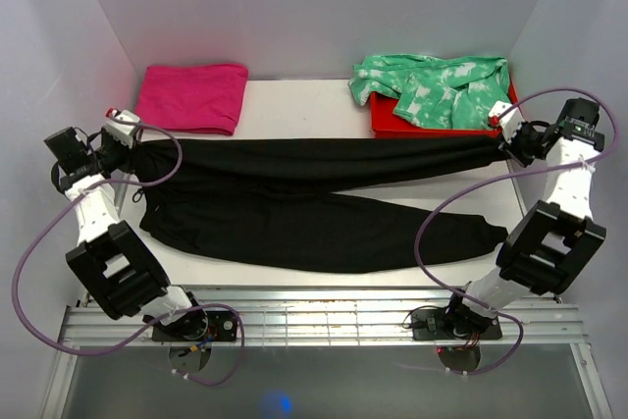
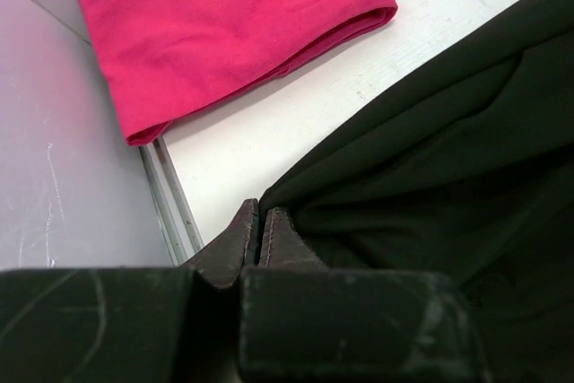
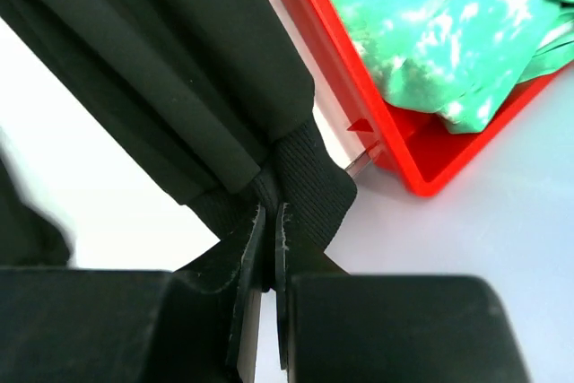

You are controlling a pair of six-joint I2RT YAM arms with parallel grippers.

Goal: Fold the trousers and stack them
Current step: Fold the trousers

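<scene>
Robot lab booth: bare white walls (image 1: 314, 7) boxing a white table (image 1: 294, 105).

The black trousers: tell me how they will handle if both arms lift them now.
Probably floppy: the trousers crease and bunch where the left pincer pinches them. The free leg would likely sag and drag, since only one cuff sits in the right pincer. The matte fabric looks unlikely to slip.
</scene>
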